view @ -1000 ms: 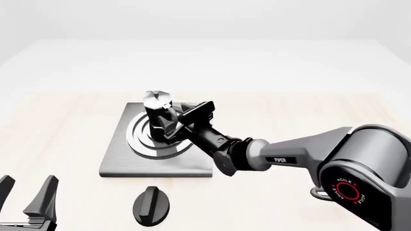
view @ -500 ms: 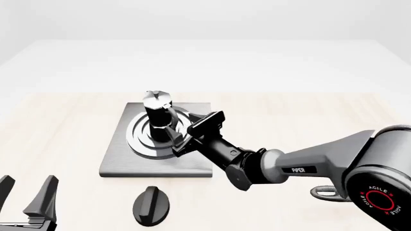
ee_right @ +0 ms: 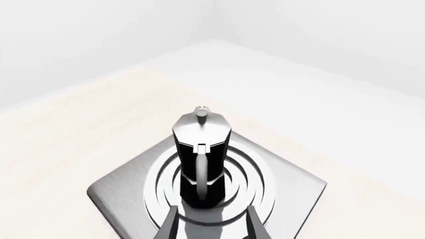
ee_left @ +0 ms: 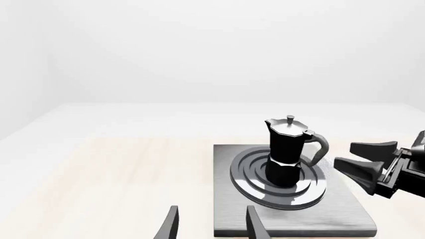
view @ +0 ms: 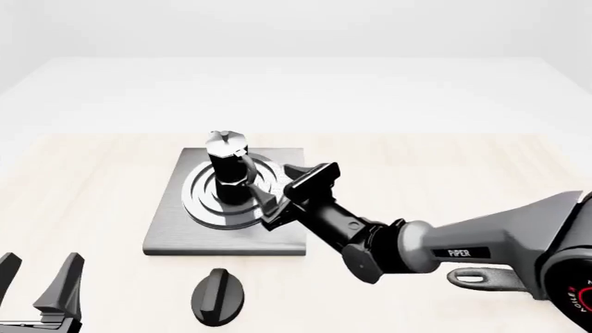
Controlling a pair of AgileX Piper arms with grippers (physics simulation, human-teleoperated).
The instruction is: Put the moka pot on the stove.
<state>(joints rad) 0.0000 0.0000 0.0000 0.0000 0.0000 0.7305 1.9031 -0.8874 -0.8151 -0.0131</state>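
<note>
Already the moka pot (view: 227, 168) stands upright on the stove (view: 176, 229), centred on its burner rings. The right gripper (view: 282, 195), fingers spread and empty, sits just beside the pot's handle, which points straight at it. The left gripper (view: 39, 286) waits well apart, open too.

A black oval knob (view: 218, 297) lies on the plain white surface (view: 462, 166), near its front edge.

Setting: simulated kitchen test bench. Plain white worktop (view: 444, 166), featureless white backdrop, a stove (view: 176, 232) slab with burner rings, a loose black knob (view: 218, 297); flat rendered surfaces throughout.
</note>
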